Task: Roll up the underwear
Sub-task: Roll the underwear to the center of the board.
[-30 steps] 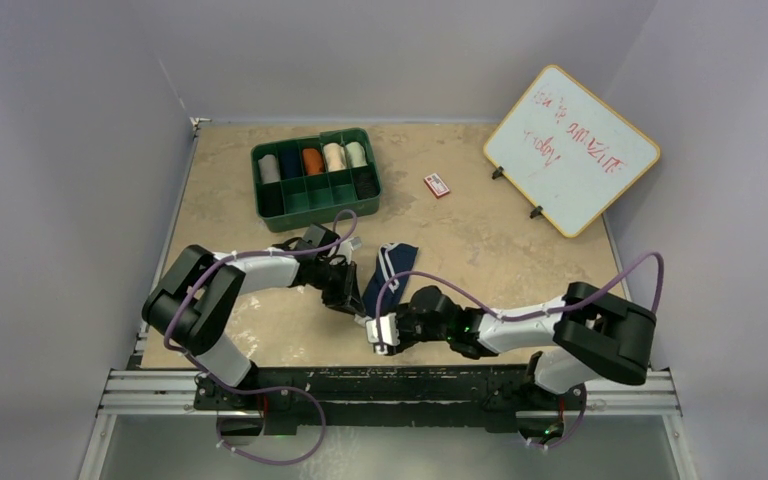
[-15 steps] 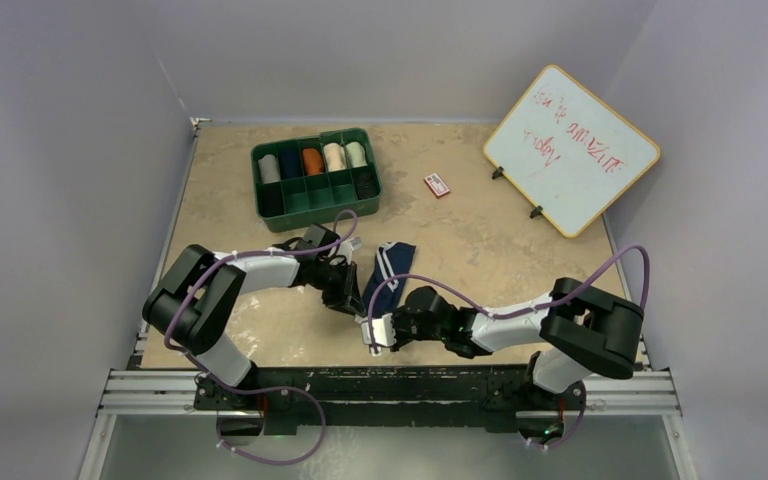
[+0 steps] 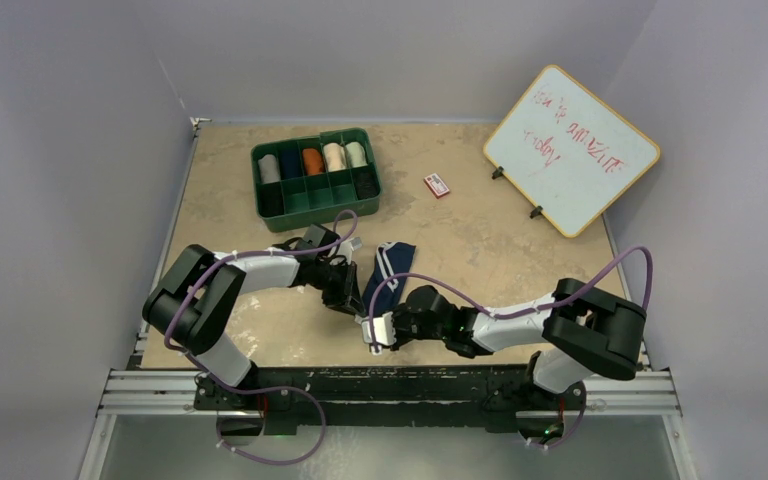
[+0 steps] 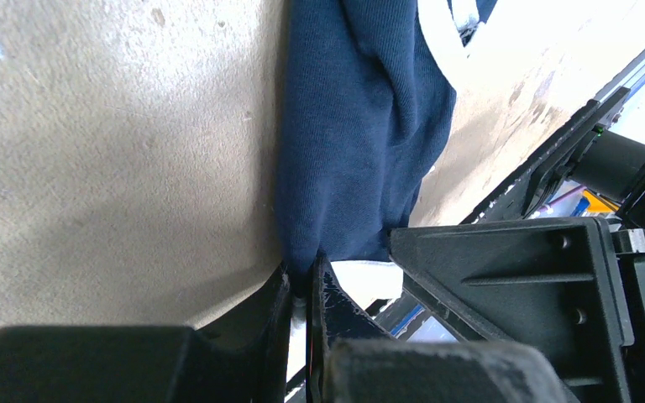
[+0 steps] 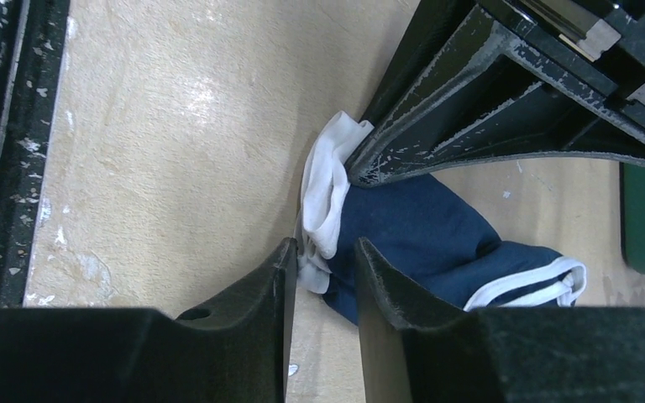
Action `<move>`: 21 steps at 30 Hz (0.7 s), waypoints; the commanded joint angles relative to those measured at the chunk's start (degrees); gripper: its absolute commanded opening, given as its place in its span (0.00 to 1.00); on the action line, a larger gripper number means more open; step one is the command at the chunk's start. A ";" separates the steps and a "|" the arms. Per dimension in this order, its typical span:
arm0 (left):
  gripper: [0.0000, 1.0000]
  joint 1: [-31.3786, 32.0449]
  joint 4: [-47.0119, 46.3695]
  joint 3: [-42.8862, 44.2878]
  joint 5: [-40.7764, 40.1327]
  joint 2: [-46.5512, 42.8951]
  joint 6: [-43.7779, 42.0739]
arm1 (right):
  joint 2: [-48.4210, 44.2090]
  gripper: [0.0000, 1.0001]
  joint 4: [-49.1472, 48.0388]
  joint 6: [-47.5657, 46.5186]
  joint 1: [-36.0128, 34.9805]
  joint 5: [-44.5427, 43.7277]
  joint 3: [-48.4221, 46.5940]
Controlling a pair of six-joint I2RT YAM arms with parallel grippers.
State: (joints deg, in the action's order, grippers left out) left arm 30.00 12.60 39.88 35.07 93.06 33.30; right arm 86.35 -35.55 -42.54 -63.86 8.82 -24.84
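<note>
The navy blue underwear (image 3: pixel 388 268) with white edging lies folded into a narrow strip on the table between my two grippers. My left gripper (image 3: pixel 352 299) is shut on its near navy end; the wrist view shows the pinch (image 4: pixel 302 275) and the cloth (image 4: pixel 353 134) running away from it. My right gripper (image 3: pixel 376 326) is low at the strip's near end with its jaws slightly apart. In the right wrist view (image 5: pixel 323 249) the white edging (image 5: pixel 329 180) lies just at the fingertips, not clamped. I cannot pick out the plain black underwear.
A green divided tray (image 3: pixel 318 216) with several rolled cloths stands at the back left. A small red-and-white card (image 3: pixel 437 184) lies at the back centre. A tilted whiteboard (image 3: pixel 570 150) stands at the back right. The metal rail (image 3: pixel 390 392) runs along the near edge.
My right gripper has shifted slightly left, toward the strip's near end. The underwear's far end has moved a touch. The left gripper holds still, shut on the cloth.
</note>
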 commanded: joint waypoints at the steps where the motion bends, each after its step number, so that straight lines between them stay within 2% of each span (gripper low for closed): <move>1: 0.00 -0.46 -0.43 0.56 -0.17 0.45 -0.96 | -0.40 0.31 -1.62 -0.43 -0.28 2.86 -0.68; 4: 0.00 -0.47 -0.30 0.55 -0.18 0.54 -1.00 | -0.39 0.31 -1.61 -0.35 -0.52 3.11 -0.57; 7: 0.00 -0.52 -0.30 0.53 -0.19 0.63 -1.04 | -0.39 0.38 -1.20 -0.26 -0.74 3.09 -0.49; 10: 0.00 -0.49 -0.30 0.63 -0.17 0.81 -1.04 | -0.32 0.39 -1.10 -0.17 -1.24 3.30 -0.38; 16: 0.00 -0.50 -0.23 0.64 -0.29 0.73 -0.96 | 0.84 0.26 -2.36 -0.26 -1.73 1.63 0.16; 21: 0.00 -0.47 -0.19 0.64 -0.59 0.34 -0.64 | 0.70 0.07 -4.04 0.23 -1.85 -0.74 1.21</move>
State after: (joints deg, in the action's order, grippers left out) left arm 29.95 12.56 39.88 35.16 93.14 33.34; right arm 87.00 -36.80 -42.68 -65.25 9.80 -24.49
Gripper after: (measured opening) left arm 0.060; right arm 0.131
